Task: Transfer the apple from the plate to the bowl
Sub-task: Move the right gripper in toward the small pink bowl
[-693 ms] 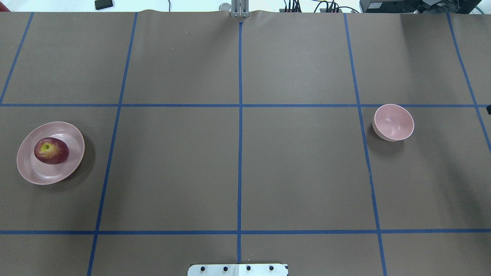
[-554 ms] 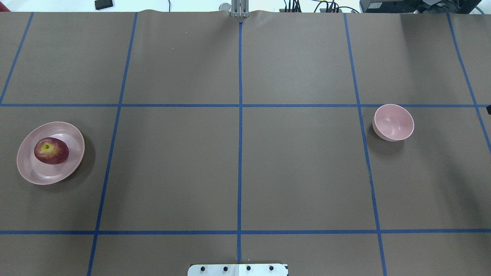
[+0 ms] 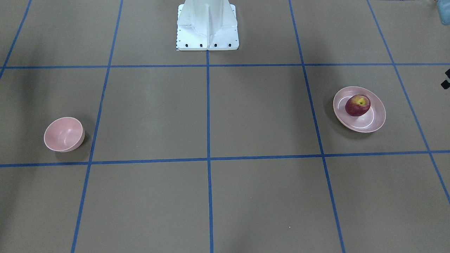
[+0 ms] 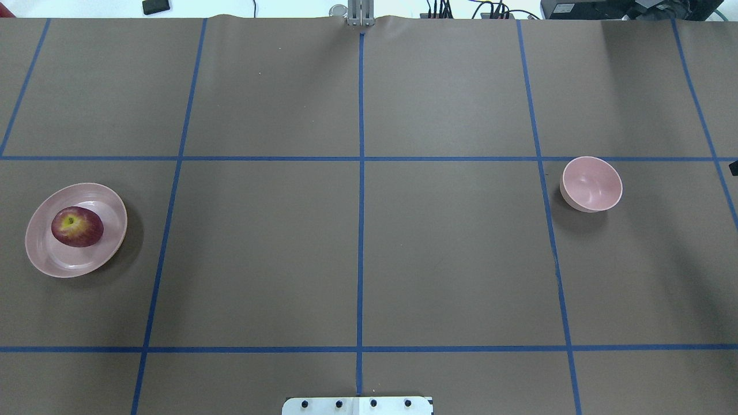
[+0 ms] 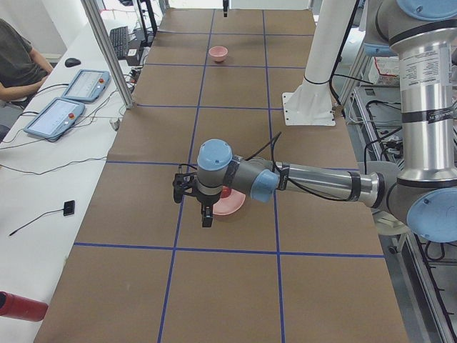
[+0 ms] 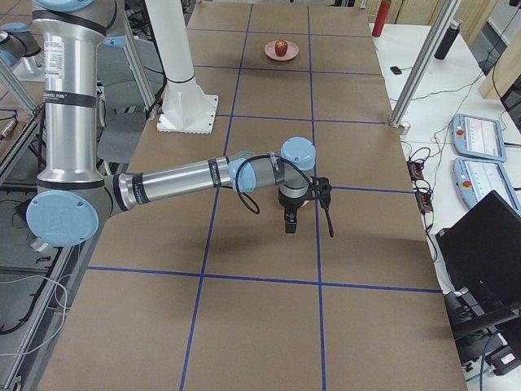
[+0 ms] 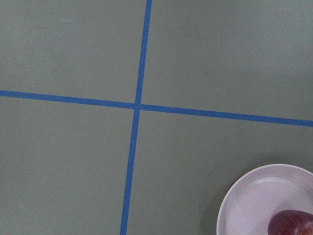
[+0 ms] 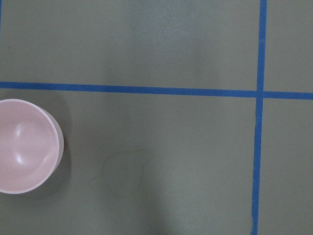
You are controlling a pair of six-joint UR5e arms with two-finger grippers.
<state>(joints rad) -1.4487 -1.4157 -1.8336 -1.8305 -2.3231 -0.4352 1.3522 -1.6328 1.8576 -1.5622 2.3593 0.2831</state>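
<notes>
From overhead, the dark-red apple [image 4: 77, 226] sits near the middle of the pale-pink plate [image 4: 51, 259], out at the table's [image 4: 357, 253] 9 o'clock. The small pink bowl [image 4: 592, 184] stands empty at 3 o'clock, well apart from the plate. The left gripper [image 5: 206, 219] hangs above the table off the plate's 9 o'clock side. The right gripper [image 6: 289, 222] hangs off the bowl's 3 o'clock side. Both have their jaws wide open.
</notes>
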